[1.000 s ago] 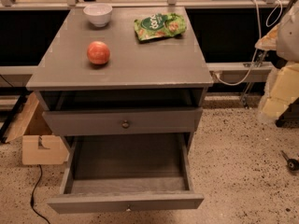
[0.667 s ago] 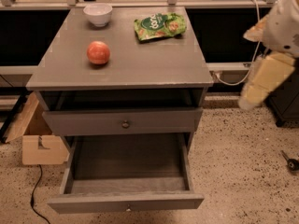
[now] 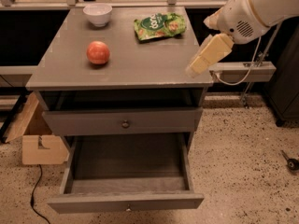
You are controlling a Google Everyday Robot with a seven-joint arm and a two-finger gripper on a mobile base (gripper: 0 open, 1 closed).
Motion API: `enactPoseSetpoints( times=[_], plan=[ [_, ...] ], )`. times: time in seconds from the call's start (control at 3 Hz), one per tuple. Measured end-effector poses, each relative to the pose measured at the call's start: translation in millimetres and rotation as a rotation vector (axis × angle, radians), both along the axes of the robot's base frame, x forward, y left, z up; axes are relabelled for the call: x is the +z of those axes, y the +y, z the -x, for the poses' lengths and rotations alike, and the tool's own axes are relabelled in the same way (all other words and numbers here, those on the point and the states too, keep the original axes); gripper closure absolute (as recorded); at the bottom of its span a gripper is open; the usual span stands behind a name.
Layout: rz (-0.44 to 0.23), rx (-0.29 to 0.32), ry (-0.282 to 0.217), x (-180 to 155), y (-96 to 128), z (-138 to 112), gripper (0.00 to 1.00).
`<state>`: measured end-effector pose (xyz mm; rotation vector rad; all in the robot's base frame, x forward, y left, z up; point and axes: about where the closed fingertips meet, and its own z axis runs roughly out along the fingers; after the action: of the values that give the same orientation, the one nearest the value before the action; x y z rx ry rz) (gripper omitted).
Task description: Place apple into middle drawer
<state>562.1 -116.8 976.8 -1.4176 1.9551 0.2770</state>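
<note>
The apple [image 3: 98, 52], round and red-orange, sits on the left part of the grey cabinet top [image 3: 140, 64]. The middle drawer [image 3: 126, 202] is the lower front; it is pulled out and its inside shows nothing in it. My gripper [image 3: 196, 68] hangs from the white arm [image 3: 252, 10] over the right front corner of the cabinet top, well to the right of the apple and apart from it. It holds nothing that I can see.
A white bowl [image 3: 97, 14] and a green snack bag [image 3: 159, 26] lie at the back of the top. A closed knobbed front [image 3: 125, 123] sits above the open drawer. A cardboard box [image 3: 39, 143] stands on the floor at the left.
The arm and gripper have swung left, from beside the cabinet's right side to over its right front corner. The apple and drawers have not moved.
</note>
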Motion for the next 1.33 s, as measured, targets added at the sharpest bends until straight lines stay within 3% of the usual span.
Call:
enactPoseSetpoints(
  times=[0.33,0.67,1.0,1.33],
  plan=[
    [0.000,0.000,0.000,0.0,0.0,-0.1,0.00],
    [-0.071,0.025,-0.026,-8.2,29.1,-32.7,0.00],
    [-0.167,0.066,-0.042,-21.2,72.2,-76.9,0.00],
    [-0.265,0.074,0.018,-54.3,133.1,-127.3,0.00]
  ],
)
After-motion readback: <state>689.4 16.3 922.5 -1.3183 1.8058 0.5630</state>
